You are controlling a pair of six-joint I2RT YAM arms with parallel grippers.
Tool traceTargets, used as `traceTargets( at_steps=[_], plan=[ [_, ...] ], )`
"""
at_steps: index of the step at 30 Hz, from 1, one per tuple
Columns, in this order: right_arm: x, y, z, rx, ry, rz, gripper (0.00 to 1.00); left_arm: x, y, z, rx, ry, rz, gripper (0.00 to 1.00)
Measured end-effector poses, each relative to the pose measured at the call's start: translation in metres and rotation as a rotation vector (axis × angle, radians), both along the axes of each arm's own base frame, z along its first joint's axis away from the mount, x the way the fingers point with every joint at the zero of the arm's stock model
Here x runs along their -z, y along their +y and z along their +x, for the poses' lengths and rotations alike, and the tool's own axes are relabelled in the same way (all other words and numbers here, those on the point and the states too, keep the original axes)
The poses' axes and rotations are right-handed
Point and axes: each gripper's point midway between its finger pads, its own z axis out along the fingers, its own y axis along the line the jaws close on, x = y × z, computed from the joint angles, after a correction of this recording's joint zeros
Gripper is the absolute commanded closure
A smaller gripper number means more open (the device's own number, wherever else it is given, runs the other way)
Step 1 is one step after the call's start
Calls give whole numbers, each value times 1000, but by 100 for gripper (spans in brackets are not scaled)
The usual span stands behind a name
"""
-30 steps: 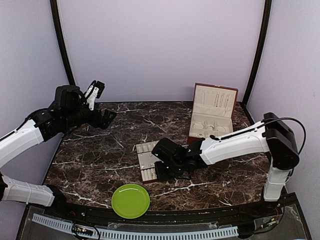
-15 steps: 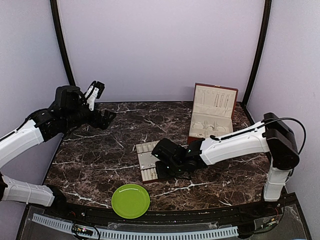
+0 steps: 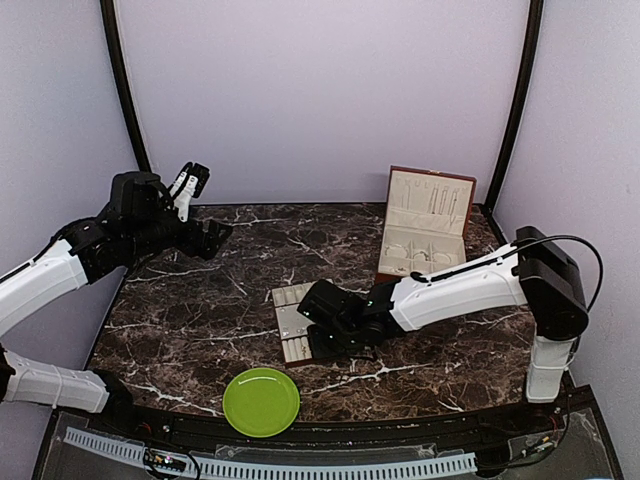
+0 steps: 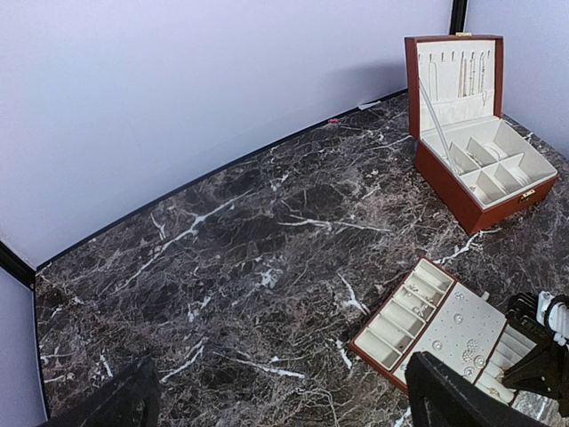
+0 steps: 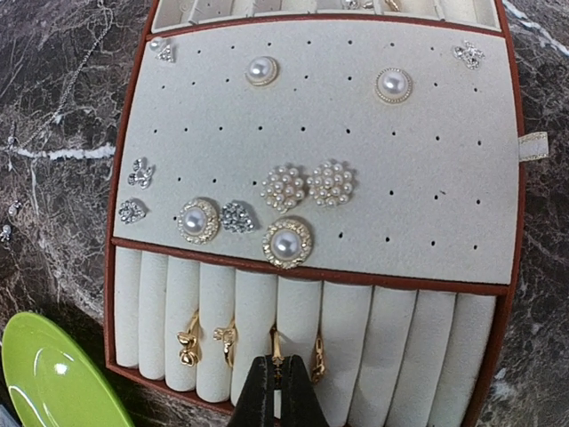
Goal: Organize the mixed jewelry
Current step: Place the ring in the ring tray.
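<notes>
In the right wrist view my right gripper point(image 5: 277, 365) is shut on a small gold ring point(image 5: 276, 345) that stands in a slot between the cream rolls of the flat tray point(image 5: 511, 222). Three other gold rings sit in neighbouring slots. Pearl and silvery studs point(image 5: 284, 187) are pinned in the tray's padded panel. Loose silvery bits point(image 5: 12, 210) and a thin chain point(image 5: 78, 64) lie on the marble left of the tray. In the top view the right gripper point(image 3: 322, 338) is low over the tray point(image 3: 288, 318). My left gripper point(image 3: 208, 236) is raised at the far left, open and empty point(image 4: 283, 378).
A green plate point(image 3: 261, 401) lies at the table's front edge, just in front of the tray; it also shows in the right wrist view point(image 5: 44, 378). The reddish-brown box point(image 3: 425, 228) stands open at the back right, with chains hanging in its lid point(image 4: 462, 76).
My right arm has shifted slightly left over the tray. The left arm has not moved.
</notes>
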Motion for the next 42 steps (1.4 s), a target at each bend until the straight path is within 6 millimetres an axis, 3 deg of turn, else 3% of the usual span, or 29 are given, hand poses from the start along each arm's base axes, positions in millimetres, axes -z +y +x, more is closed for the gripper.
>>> traceTargets(
  at_steps=[9, 13, 18, 37, 42],
  plan=[
    [3, 3, 0, -1, 1, -24, 100, 0, 0, 0, 0, 0, 0, 1],
    [1, 2, 1, -4, -4, -34, 88, 0, 0, 0, 0, 0, 0, 1],
    [-4, 5, 2, -11, -14, -33, 85, 0, 0, 0, 0, 0, 0, 1],
    [-14, 0, 7, 2, -58, -35, 100, 0, 0, 0, 0, 0, 1, 1],
    [-16, 2, 8, -1, -62, -25, 100, 0, 0, 0, 0, 1, 1, 1]
  ],
)
